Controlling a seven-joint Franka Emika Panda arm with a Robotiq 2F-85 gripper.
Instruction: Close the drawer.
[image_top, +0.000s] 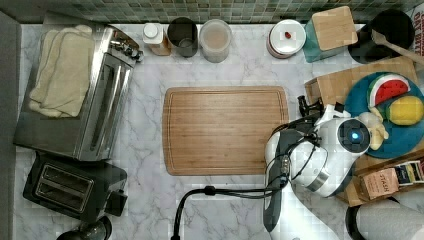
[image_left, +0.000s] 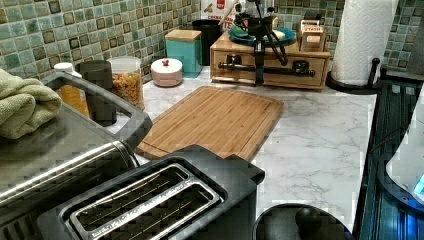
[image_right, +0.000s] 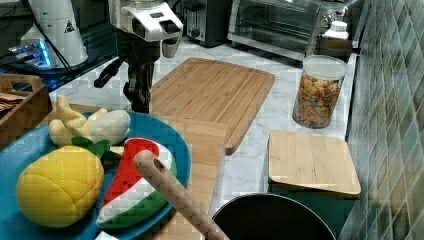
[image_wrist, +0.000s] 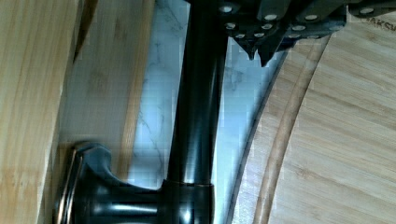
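At the top view's right, the gripper (image_top: 305, 107) hangs between the cutting board (image_top: 225, 130) and the wooden box (image_top: 345, 80) that bears the blue plate (image_top: 360, 95), with no pulled-out tray showing beneath it. Across the left view, the drawer (image_left: 287, 79) sits in the box's face, looking flush or very nearly so, and the gripper (image_left: 259, 75) stands upright just before its black handle (image_left: 280, 70). From the right view, the gripper (image_right: 137, 97) points down at the box's far edge. Close up in the wrist view, the fingertips (image_wrist: 252, 50) are drawn close together with nothing between them, beside the handle (image_wrist: 196, 116). I judge the push is at its end; next calls for a last press, then backing clear.
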